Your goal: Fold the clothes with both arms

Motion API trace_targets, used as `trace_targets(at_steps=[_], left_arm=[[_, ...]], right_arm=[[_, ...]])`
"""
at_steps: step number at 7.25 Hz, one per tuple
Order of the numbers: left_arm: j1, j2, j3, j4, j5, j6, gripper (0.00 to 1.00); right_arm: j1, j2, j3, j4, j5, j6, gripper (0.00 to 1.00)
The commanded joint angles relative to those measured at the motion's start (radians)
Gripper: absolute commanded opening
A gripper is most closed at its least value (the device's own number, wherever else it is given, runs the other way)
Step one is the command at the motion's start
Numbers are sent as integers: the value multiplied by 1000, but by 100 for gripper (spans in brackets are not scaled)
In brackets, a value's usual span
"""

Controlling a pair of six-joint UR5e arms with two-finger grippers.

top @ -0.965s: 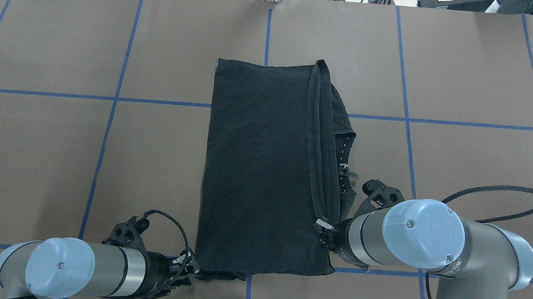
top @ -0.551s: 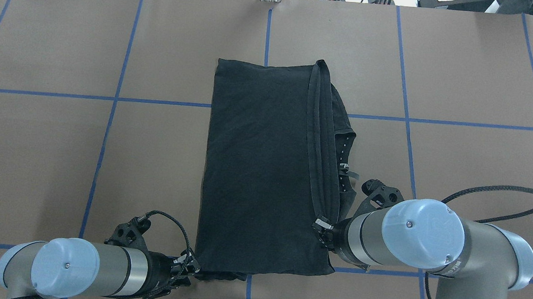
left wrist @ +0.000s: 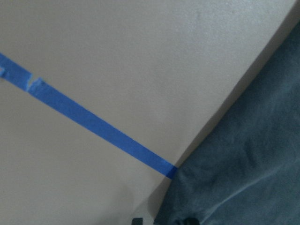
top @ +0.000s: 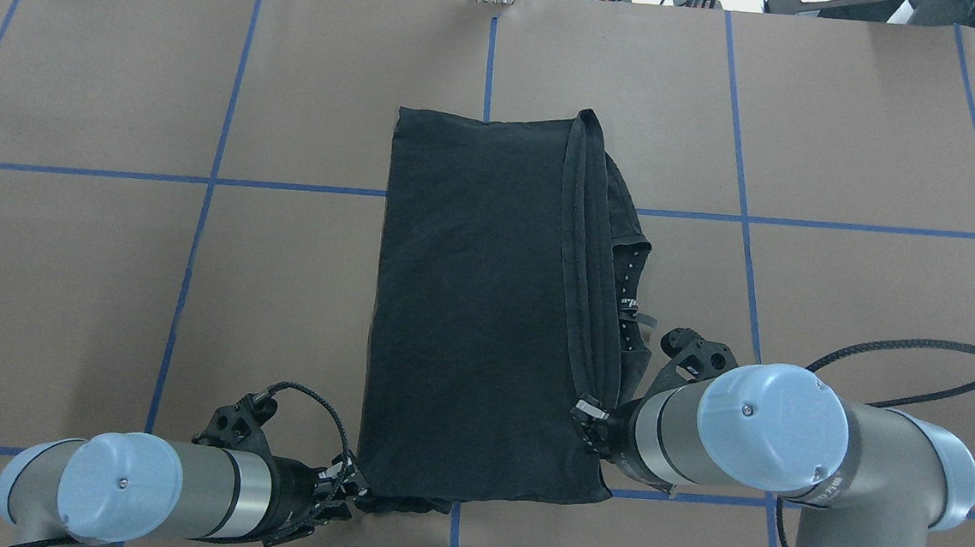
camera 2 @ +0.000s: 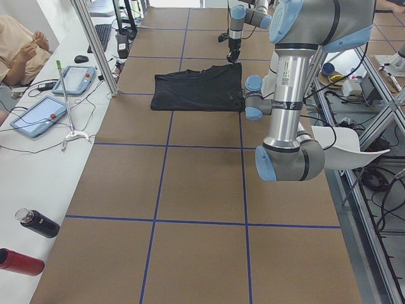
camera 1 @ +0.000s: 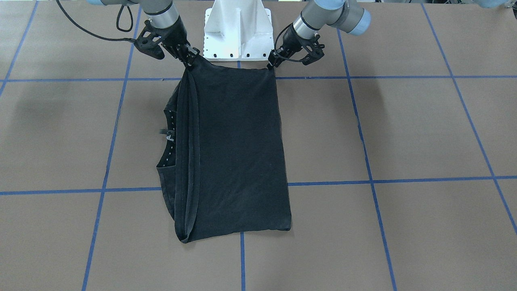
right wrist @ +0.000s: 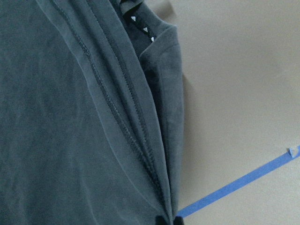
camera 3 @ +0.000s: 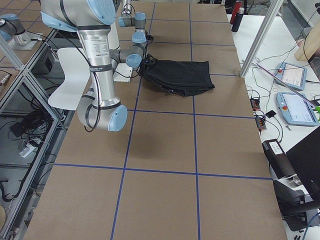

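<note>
**A:** We are at a brown bench [top: 67,278] ruled with blue tape lines [top: 117,173]. Let us take the white pedestal base [camera 1: 238,28] as our marker. Where is the garment?

**B:** The black T-shirt [top: 468,306] lies flat except for the near corner held up by our right fingers, straight out from the base, already folded into a long rectangle. Its long axis runs away from the base, and its near short edge sits just in front of it. We see the hem bands and collar stacked along our right arm's side.

**A:** And our arms?

**B:** Both come in low from either side of the base. The left gripper points steeply down. The right arm [top: 768,430] is angled in a little farther out from the base. Each is at its own near corner, so neither is better placed.

**A:** The fingers?

**B:** The right fingers [top: 587,416] are pinching the hem bands. The left fingers [top: 345,488] straddle the other near corner, but they have not clamped it yet.

**A:** Then we judge the next move is to close the left fingers, then carry that near edge along the long axis, away from the base.
</note>
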Motion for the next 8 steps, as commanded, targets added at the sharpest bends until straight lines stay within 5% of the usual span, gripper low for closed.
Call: trace_targets(at_steps=[1,6,7,8], left_arm=[[-9,1,-15,1,32,2,44],[0,-1,11,2,37,5,43],[0,-1,9,2,35,5,36],[0,-1,9,2,34,1,0]], right_arm=[[-2,2,0,0,1,0,0],[-2,2,0,0,3,0,0],[-2,2,1,0,3,0,0],[-2,2,1,0,3,0,0]])
